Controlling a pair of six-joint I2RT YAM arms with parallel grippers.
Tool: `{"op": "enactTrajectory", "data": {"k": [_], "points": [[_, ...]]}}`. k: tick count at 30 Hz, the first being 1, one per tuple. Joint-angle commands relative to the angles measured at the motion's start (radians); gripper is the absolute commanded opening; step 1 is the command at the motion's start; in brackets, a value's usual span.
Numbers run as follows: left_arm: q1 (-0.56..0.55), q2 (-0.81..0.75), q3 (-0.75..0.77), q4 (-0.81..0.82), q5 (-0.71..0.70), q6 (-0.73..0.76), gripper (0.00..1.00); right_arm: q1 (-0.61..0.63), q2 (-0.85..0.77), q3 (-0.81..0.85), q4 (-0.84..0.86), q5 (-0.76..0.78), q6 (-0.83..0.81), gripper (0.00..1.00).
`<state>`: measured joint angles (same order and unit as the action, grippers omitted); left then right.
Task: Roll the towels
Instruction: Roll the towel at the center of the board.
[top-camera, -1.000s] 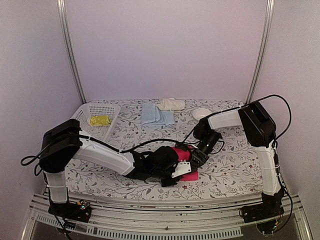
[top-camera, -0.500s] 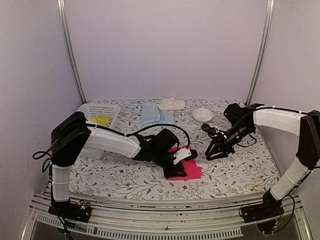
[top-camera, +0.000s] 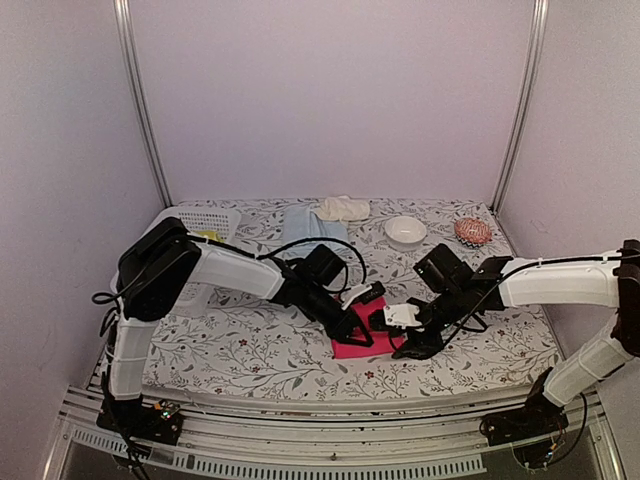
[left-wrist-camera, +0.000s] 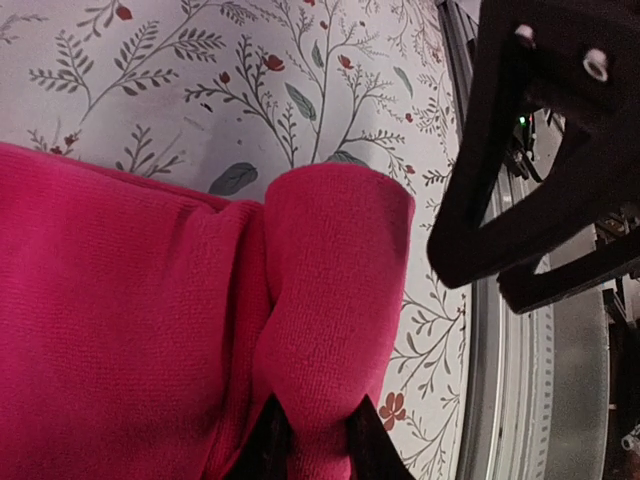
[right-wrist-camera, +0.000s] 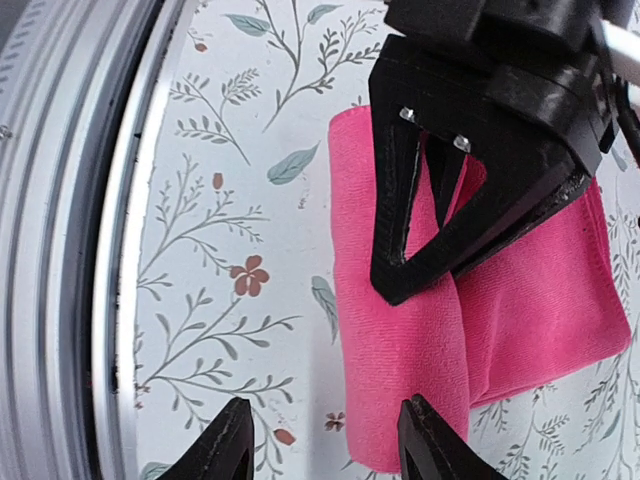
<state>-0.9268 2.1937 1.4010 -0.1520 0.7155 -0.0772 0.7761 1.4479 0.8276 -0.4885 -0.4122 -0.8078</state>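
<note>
We are early in rolling the hot pink towel (top-camera: 350, 347), which lies on the floral surface (top-camera: 250, 350) at the front centre, between the two arms. The left end effector (left-wrist-camera: 312, 440) is clenched on a raised fold along one edge of it. Its wrist view shows the cloth doubled over and pinched between the tips. The right end effector (right-wrist-camera: 330, 445) is released, its jaws spread and nothing in them, and it hovers just beside the near end of that folded edge. We cannot tell whether a tip brushes the cloth.

We judge the first turn of the roll only begun, since most of the towel is flat. Next, we think the right one must close on the fold's free end. Both can then turn the edge over together, keeping the roll tight and straight. The light blue towel (top-camera: 312, 226) and the cream towel (top-camera: 343, 208) lie at the back, not yet rolled.
</note>
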Motion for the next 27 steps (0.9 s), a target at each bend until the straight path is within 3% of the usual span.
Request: {"op": "enactTrajectory", "data": {"k": [1, 12, 15, 18, 21, 27], "points": [[0.012, 0.075, -0.047, -0.103, 0.013, -0.085, 0.13, 0.053, 0.037, -0.015, 0.172, 0.17, -0.004, 0.52], [0.055, 0.079, -0.131, 0.034, 0.131, -0.203, 0.03, 0.086, 0.211, -0.024, 0.285, 0.232, -0.084, 0.54], [0.064, 0.088, -0.131, 0.035, 0.135, -0.202, 0.04, 0.088, 0.256, -0.027, 0.31, 0.248, -0.114, 0.5], [0.077, 0.078, -0.134, 0.033, 0.129, -0.199, 0.16, 0.091, 0.283, -0.009, 0.282, 0.231, -0.146, 0.29], [0.094, 0.024, -0.164, 0.046, 0.095, -0.194, 0.29, 0.092, 0.287, 0.02, 0.183, 0.163, -0.168, 0.14], [0.109, -0.133, -0.266, 0.083, -0.052, -0.18, 0.4, 0.093, 0.312, 0.076, -0.021, 0.061, -0.153, 0.06]]}}
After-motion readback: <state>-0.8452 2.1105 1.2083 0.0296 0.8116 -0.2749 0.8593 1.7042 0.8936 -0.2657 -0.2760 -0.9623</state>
